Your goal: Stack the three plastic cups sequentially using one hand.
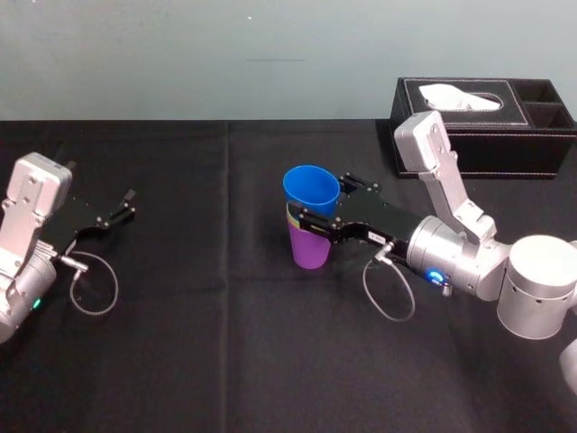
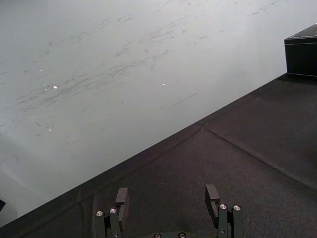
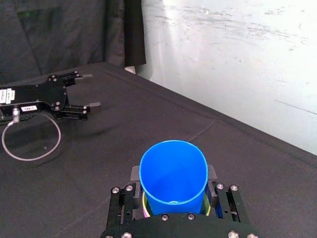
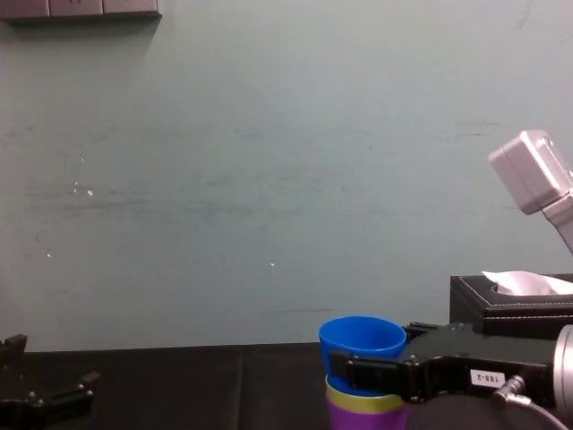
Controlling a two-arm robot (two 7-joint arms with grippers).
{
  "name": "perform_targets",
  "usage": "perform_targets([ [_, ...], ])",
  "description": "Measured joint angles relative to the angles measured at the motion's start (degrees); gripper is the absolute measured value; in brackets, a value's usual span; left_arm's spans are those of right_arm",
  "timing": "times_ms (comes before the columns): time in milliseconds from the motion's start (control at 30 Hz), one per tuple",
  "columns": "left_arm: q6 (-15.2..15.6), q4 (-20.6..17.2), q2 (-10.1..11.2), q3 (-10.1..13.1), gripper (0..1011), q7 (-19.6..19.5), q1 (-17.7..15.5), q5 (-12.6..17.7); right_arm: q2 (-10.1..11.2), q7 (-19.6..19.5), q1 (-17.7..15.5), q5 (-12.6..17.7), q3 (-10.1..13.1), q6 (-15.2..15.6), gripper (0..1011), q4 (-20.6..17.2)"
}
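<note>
Three cups in one stack near mid-table: purple cup (image 1: pixel 309 250) at the bottom, standing on the black table (image 1: pixel 225 352), yellow-green cup (image 4: pixel 363 399) nested in it with just a thin rim band peeking out, blue cup (image 1: pixel 311 188) on top, tipped a little and poking well above the other two. Right gripper (image 1: pixel 325 200) reaching in from the right side, fingers closed in on both sides of the blue cup, gripping it below the rim. Left gripper (image 1: pixel 124 207) parked over the table's left side, well apart from the stack, fingers spread, nothing between them. Black tissue box (image 1: pixel 491 135) at the back right.
</note>
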Motion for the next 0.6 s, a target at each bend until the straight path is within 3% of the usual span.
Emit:
perform_targets([
  [600, 0.0, 0.0, 0.0, 0.0, 1011, 0.0, 0.0, 0.0, -0.8, 0.1, -0.3, -1.0, -0.3, 0.3, 735, 0.9],
])
